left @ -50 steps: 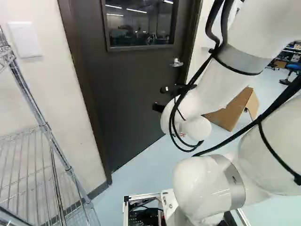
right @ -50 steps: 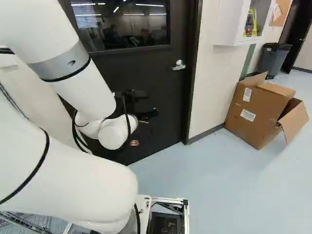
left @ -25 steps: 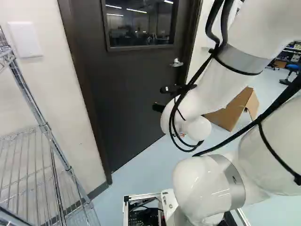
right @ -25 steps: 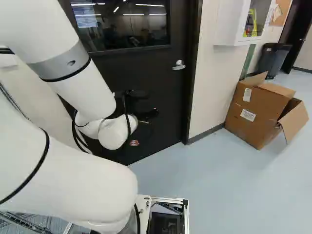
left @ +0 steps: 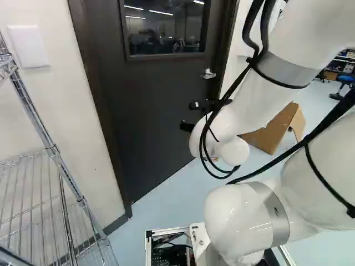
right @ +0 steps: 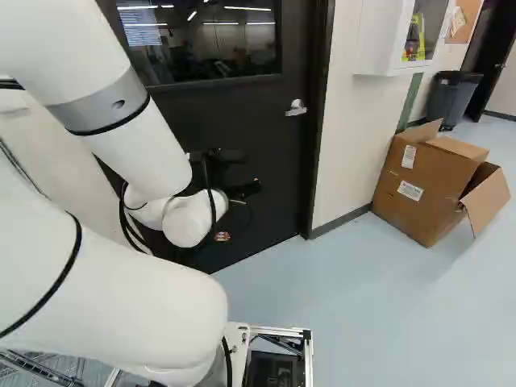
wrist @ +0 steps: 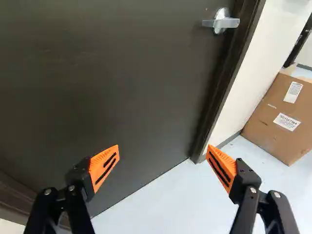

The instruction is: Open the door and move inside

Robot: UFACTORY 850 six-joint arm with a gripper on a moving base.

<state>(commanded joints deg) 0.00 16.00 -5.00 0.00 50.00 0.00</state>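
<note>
The gripper stands wide and empty before the closed door, presumably to leave room for the lever handle; that sits ahead, beside the frame, so reaching likely comes first.

Cardbd box; wire rack

Dark closed door, small window, silver lever

Floor: pale blue, smooth
Box: brown cardboard, flaps open, at the floor's wall edge
Bin: dark grey, farther along that edge, beyond the box
Chair: blue seat, far part of the floor
</note>
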